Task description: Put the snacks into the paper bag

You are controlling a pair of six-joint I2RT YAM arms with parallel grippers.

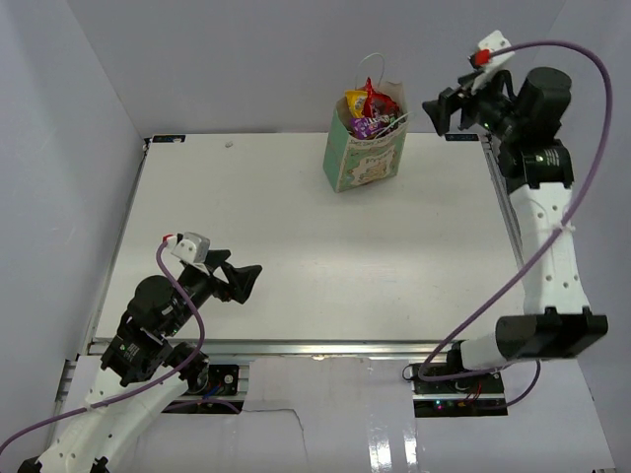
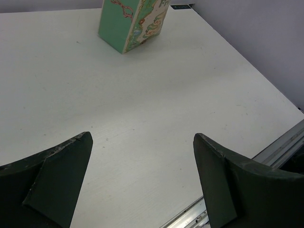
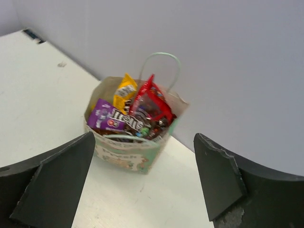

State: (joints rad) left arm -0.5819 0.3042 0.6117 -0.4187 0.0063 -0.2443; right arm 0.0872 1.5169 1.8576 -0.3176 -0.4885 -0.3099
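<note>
While the left fingers point(image 2: 57, 180) stand wide apart and empty at the overhead view's lower left above the table point(image 1: 296, 246), the right fingers point(image 3: 52, 185) gape empty at upper right, beside the upright paper bag point(image 1: 363, 158) at top centre, snacks point(image 1: 370, 113) heaped inside.

White table point(image 1: 296, 256), metal rail point(image 1: 325, 347) along near edge, pale grey walls point(image 1: 246, 59) around.

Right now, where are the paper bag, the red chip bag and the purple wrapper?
paper bag point(image 1: 367, 163): top external view, on its labelled front face.
red chip bag point(image 3: 151, 103): right wrist view, on its crinkled middle.
purple wrapper point(image 3: 105, 116): right wrist view, on its printed face.
</note>
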